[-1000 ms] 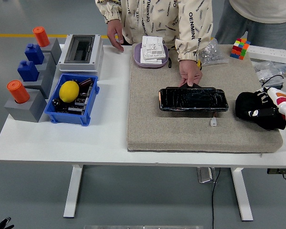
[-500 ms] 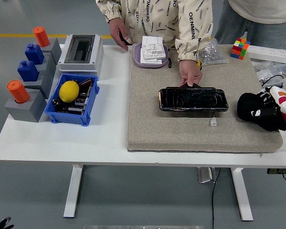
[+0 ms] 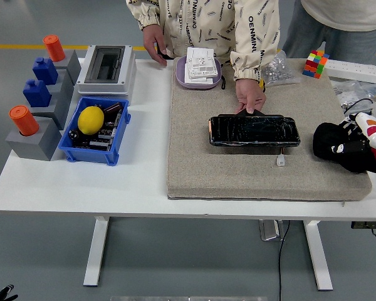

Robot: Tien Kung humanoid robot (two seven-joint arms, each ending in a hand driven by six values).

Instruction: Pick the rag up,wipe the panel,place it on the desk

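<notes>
The black glossy panel point(image 3: 254, 132) lies across the grey felt mat point(image 3: 238, 169), with a small white plug point(image 3: 280, 161) on a wire just in front of it. A person's hand point(image 3: 249, 97) presses on the panel's far edge. My right hand point(image 3: 348, 145) is at the mat's right end, to the right of the panel and apart from it. It is shut on the black rag point(image 3: 332, 147), which bunches under it. A bit of my left hand point(image 3: 3, 293) shows in the lower left corner, below the table.
A blue bin point(image 3: 116, 147) holding a yellow lemon point(image 3: 91, 119) stands left of the mat, with grey blocks point(image 3: 41, 138) and a grey box point(image 3: 106, 66) behind. A plate of white parts point(image 3: 200, 66), a colour cube point(image 3: 316, 63) and cables lie at the back. The person's other hand point(image 3: 155, 47) is by the box.
My right hand has drifted a little to the right with the rag, away from the panel. The person's other hand stayed at the table's edge by the grey box.
</notes>
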